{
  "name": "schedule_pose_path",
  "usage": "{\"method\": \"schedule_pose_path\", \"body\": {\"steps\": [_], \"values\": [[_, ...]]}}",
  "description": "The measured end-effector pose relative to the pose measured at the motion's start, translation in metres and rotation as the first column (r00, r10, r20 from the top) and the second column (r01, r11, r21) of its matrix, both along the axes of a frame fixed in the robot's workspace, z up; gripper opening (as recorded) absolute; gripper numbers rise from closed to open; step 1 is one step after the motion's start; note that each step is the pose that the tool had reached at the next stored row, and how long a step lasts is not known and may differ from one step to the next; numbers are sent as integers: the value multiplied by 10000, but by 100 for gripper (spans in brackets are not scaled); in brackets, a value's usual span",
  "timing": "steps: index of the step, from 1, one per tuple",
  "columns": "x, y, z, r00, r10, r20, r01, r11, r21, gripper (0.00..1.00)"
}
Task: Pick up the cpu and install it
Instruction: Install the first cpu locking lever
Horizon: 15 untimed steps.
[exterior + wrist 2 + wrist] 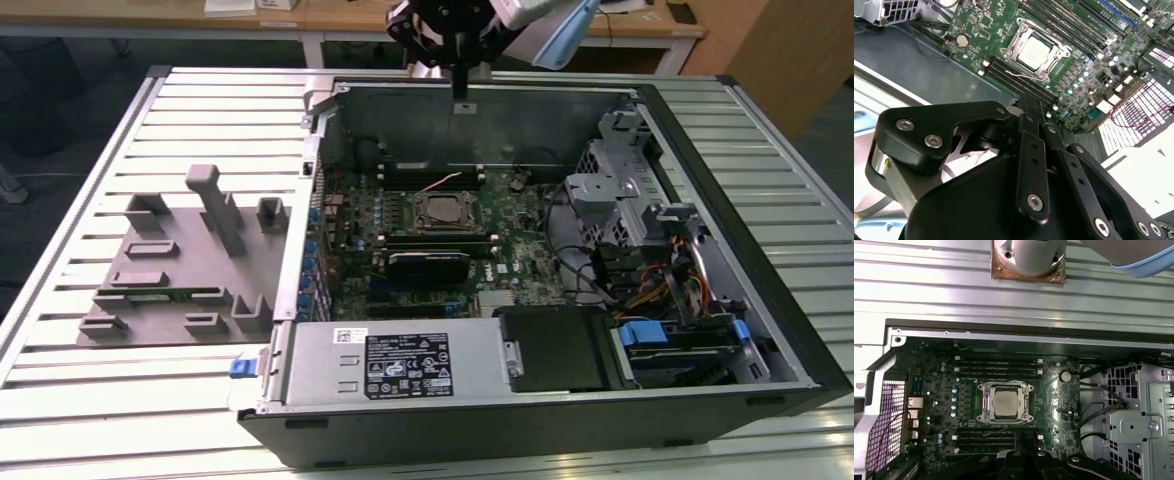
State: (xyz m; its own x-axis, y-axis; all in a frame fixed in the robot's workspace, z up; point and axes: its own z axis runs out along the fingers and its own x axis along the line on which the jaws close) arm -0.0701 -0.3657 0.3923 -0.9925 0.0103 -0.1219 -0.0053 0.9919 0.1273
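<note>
Sitting flat inside the metal-framed socket (1006,403) on the green motherboard (1051,405), the cpu (1006,404) shows its pale silver top, with long memory slots (998,364) just beside the socket on two sides. The gripper (461,92) hangs above the socket near the wall of the open computer case (534,118), pointing straight down and well apart from the cpu. Its fingers (1030,131) are pressed together with nothing between them. The exterior view takes in a grey fixture plate (180,275) outside the case; both wrist views pick out a coin cell (1065,375) near the socket.
</note>
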Motion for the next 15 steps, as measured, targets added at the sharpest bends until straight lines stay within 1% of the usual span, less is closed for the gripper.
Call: {"method": "schedule_pose_path", "body": {"steps": [8, 15], "values": [[0, 0, -125, 10000, 0, 0, 0, 10000, 0, 11], [0, 0, -252, 10000, 0, 0, 0, 10000, 1, 11]]}}
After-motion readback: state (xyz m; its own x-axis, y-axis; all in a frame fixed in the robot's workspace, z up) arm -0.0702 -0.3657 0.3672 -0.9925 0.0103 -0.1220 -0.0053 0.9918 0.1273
